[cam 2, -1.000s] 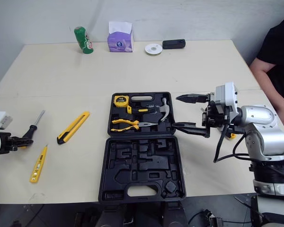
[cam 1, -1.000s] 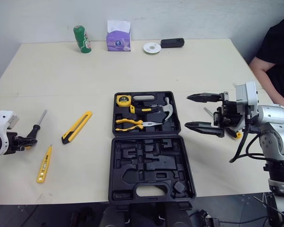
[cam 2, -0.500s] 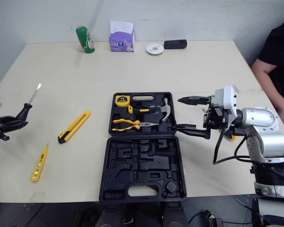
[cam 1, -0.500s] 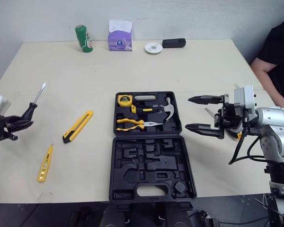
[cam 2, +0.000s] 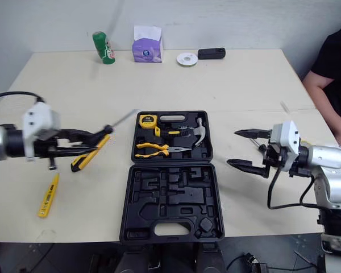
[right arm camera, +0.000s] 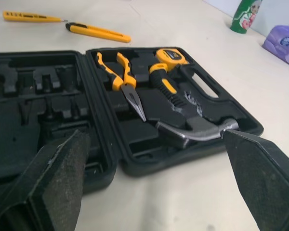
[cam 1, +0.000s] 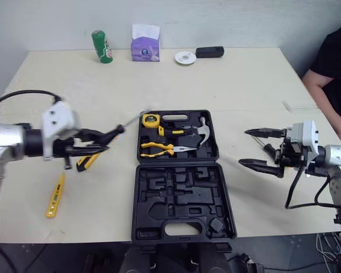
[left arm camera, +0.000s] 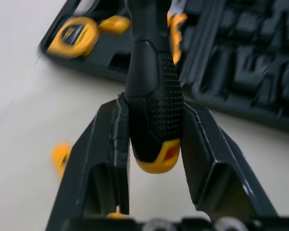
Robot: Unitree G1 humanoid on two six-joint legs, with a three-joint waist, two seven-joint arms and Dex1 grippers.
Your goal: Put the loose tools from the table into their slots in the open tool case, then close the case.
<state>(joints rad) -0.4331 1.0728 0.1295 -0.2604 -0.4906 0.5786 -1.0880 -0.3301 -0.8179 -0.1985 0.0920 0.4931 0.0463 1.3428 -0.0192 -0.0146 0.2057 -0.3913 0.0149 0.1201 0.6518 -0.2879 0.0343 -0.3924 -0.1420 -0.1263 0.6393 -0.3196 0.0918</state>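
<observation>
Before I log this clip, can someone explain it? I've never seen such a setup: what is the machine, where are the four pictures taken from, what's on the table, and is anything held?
It is a humanoid robot with two arms, each ending in a black two-fingered gripper. The two wide pictures come from cameras in its head, looking down over a table. The two close-ups come from cameras on its wrists. On the table lies an open black tool case holding a tape measure, pliers and a hammer. A yellow utility knife and a yellow test pen lie loose to the case's left. The left gripper is shut on a screwdriver, gripping its handle. The right gripper is open and empty.
</observation>
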